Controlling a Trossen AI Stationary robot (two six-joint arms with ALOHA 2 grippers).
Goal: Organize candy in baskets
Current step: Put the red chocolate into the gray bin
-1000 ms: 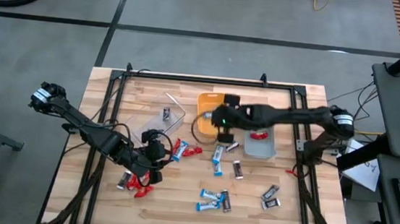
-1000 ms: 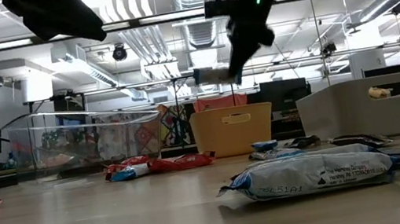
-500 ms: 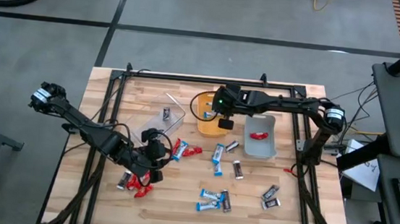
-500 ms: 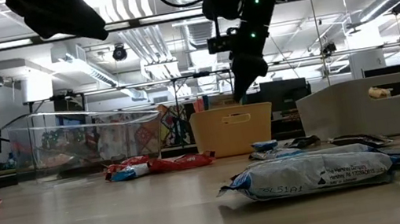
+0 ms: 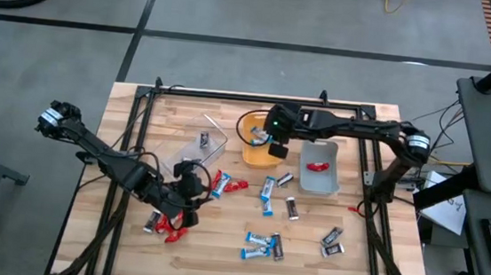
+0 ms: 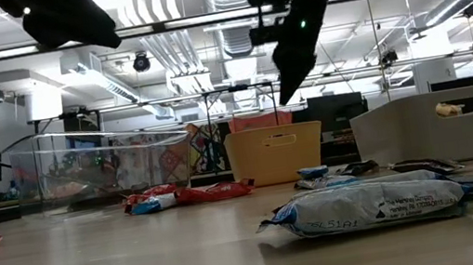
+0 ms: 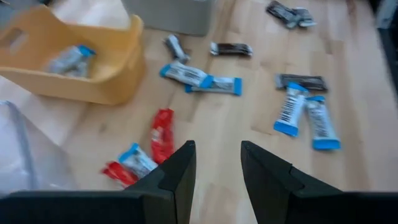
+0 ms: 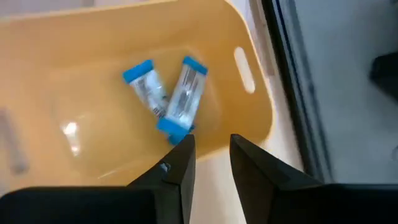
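most candy still lies loose on the table [image 5: 218, 242] – blue-and-white bars [image 5: 258, 243] nearest. the left gripper [image 7: 214, 163], spread and empty, hangs over red bars [image 5: 166, 226]. farther, the right gripper [image 8: 208, 152], parted and empty, hovers above the orange basket [image 8: 249, 112] holding two blue-and-white bars [image 8: 168, 99].

Wooden slatted bench [image 5: 243, 262] with a black frame at its edges. Far middle: clear basket [image 5: 198, 144] left, orange basket [image 5: 260, 139] centre, grey basket [image 5: 318, 168] right. Red candy [image 5: 166, 226] lies near left; blue-and-white candy [image 5: 259, 241] and dark candy [image 5: 332, 241] scatter centre and near right.
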